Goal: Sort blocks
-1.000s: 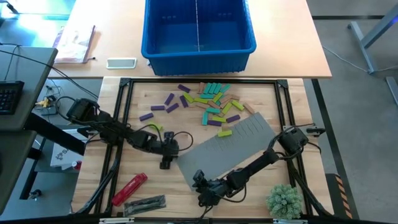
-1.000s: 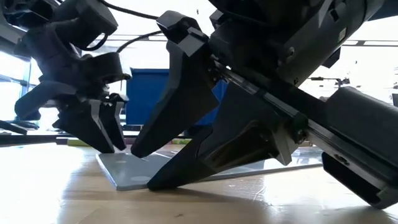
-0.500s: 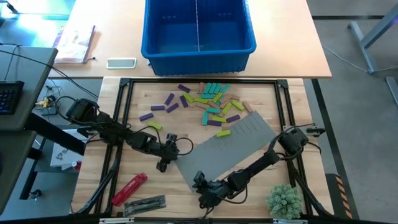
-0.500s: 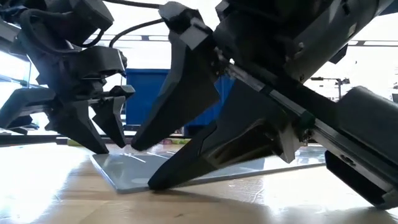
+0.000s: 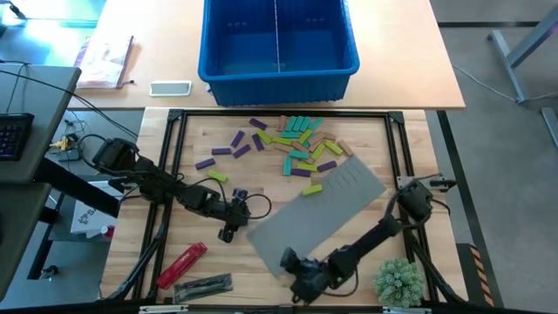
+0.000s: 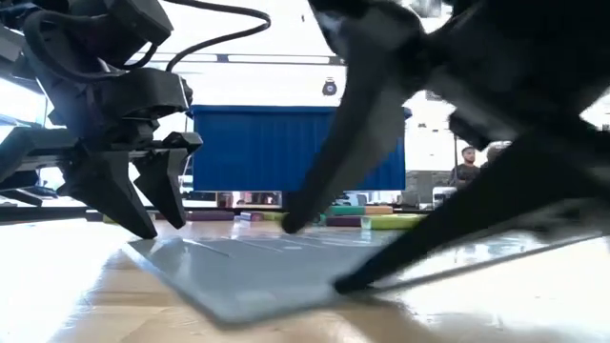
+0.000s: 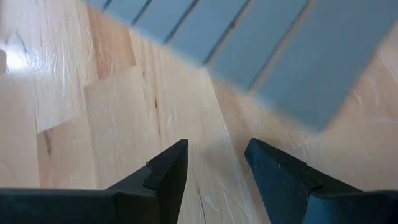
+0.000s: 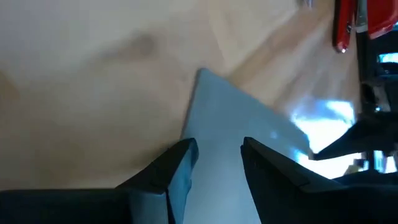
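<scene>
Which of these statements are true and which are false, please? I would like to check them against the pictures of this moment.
1. The blue bin holds several blocks. False: it is empty, and the blocks lie on the wooden table.
2. The right claw is at a corner of the grey mat. True.
3. The left claw holds a purple block. False: its fingers are open over bare wood beside the mat and hold nothing.
4. A red tool lies near the table's front edge, on the left arm's side. True.
5. The mat covers all the blocks. False: one lies on its far edge and the rest beyond it, all uncovered.
</scene>
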